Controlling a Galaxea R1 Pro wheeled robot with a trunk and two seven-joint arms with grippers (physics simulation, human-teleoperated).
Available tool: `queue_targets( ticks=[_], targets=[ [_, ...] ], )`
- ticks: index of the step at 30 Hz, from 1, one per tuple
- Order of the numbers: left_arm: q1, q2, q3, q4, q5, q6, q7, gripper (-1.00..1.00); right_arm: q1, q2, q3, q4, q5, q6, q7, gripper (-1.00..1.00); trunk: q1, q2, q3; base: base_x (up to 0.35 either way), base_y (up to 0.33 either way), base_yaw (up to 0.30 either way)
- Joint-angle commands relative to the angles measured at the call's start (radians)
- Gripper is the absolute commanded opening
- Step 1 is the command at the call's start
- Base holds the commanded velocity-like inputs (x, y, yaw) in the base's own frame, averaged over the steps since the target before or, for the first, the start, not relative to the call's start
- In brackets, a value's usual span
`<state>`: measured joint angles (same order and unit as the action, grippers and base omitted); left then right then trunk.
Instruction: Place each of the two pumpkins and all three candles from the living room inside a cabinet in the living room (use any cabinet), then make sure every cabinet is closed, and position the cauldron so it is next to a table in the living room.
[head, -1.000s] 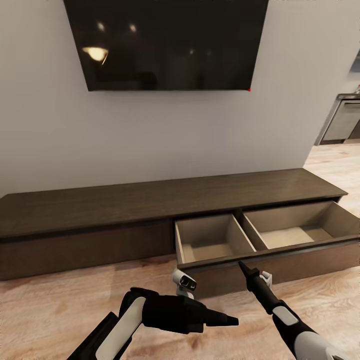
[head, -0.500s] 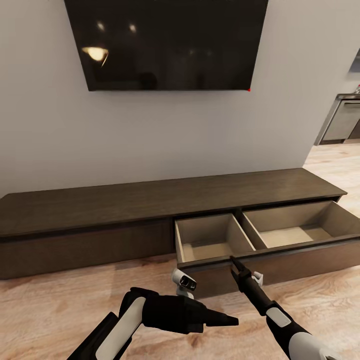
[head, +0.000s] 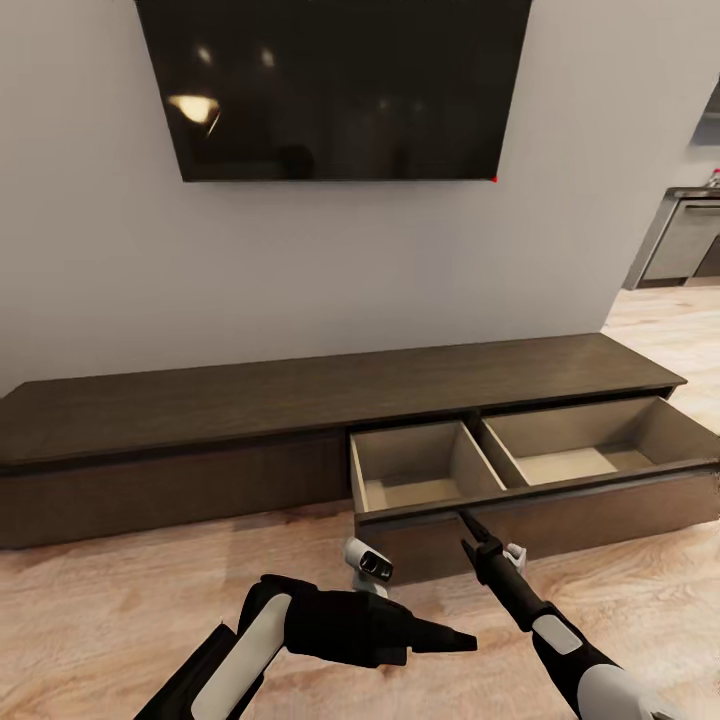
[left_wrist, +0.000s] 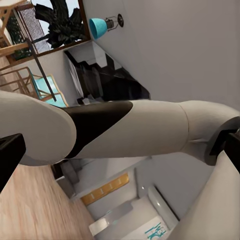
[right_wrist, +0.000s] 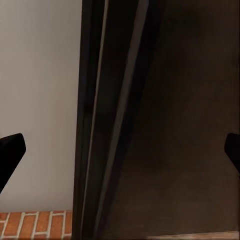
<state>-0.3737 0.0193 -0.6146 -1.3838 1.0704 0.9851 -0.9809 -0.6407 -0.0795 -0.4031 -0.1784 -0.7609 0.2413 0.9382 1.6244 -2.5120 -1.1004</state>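
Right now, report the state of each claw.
Left claw: open, holding nothing visible.
Right claw: open, empty, at the dark-brown wooden drawer front.

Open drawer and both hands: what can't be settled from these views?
- Drawer floor, head view: its own front panel hides the near part of both compartments, so small contents cannot be excluded.
- Right hand, head view: too small and edge-on to tell whether it touches the drawer front; the right wrist view gives just a dark, blurred close-up.
- Cabinet's left end: cut by the head view's edge.
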Motion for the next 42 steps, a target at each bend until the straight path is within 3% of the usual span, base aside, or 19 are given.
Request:
queue_targets(
  ticks=[1,16,42],
  targets=[
    [-0.001,0.001,-0.002,0.000,0.003,0.004,-0.001,1.00,0.000,0.000,0.001,0.001,-0.009,0.009,0.002,1.00,-0.001,0.000,-0.001,-0.170,0.000,0.000],
    [0.001,0.016,0.001,0.002,0.005,0.000,-0.004,1.00,-0.002,-0.002,0.003,0.002,-0.010,0.005,0.004,1.00,-0.001,0.000,-0.001,-0.060,0.000,0.000],
    [0.000,0.020,0.001,0.002,0.005,-0.003,-0.004,1.00,-0.002,-0.002,0.003,0.002,-0.009,0.005,0.004,1.00,-0.001,0.000,-0.001,0.000,0.000,0.000]
  ],
)
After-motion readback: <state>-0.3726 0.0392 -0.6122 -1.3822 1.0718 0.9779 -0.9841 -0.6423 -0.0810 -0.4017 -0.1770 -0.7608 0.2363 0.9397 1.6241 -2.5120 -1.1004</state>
